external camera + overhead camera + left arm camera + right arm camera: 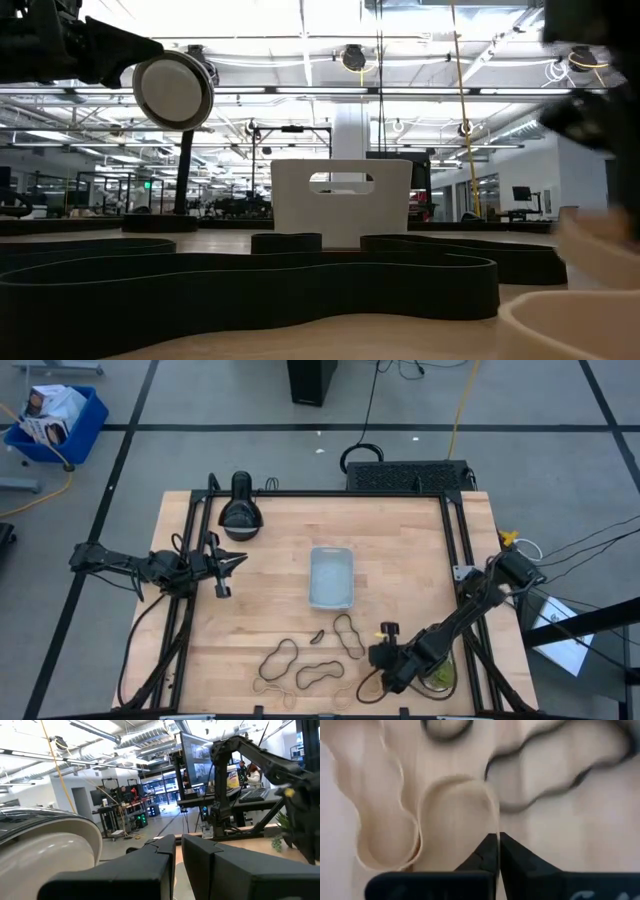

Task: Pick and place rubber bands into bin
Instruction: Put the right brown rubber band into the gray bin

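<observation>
Pale matt wooden table point(400, 550), translucent plastic bin point(331, 577), thin, seemingly matt rubber bands point(349, 635).

A black desk lamp point(240, 510) is standing near the far left corner of the wooden worktop point(400, 560); beyond that corner, a blue crate point(62, 422) is sitting on the floor.

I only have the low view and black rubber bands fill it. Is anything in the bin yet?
Observer: No, from above the bin looks empty.
Operator: Where's the right gripper?
Observer: The right gripper is low at the table's near edge, fingertips together at the rim of a tan rubber band.
Operator: And the left one?
Observer: The left gripper is at the table's left side, away from the bands.
</observation>
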Robot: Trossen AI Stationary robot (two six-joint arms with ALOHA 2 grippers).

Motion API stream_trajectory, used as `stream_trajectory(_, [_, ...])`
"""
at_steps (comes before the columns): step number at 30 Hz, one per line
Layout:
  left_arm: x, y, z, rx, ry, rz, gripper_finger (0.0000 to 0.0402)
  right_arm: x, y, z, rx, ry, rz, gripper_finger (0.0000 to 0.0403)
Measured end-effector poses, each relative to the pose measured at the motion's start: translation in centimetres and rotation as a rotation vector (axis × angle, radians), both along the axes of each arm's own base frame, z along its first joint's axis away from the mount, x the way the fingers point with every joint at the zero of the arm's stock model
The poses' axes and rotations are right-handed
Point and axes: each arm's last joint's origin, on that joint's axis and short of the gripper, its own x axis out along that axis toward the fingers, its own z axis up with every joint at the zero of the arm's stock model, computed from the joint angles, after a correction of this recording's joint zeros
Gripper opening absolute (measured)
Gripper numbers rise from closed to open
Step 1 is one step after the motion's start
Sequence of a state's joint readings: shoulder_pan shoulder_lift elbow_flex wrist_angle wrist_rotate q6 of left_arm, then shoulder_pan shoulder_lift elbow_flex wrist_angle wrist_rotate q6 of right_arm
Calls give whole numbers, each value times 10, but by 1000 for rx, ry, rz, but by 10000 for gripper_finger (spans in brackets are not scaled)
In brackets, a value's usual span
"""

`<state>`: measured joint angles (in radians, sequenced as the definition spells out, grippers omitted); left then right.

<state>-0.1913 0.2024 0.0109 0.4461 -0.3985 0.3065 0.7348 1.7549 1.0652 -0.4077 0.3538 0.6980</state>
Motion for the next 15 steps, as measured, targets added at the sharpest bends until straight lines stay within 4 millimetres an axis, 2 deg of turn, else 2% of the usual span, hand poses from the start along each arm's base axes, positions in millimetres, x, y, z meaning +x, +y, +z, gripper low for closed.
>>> stream_trajectory(6, [0,0,0,0,1,0,40,-8,-14,54,-88,-218,24,2])
stream_trajectory(11, [0,0,0,0,1,0,40,-20,-33,102,-258,-447,9,1])
stream_trajectory(15, [0,0,0,0,1,0,40,-25,-49,128,-370,-552,28,1])
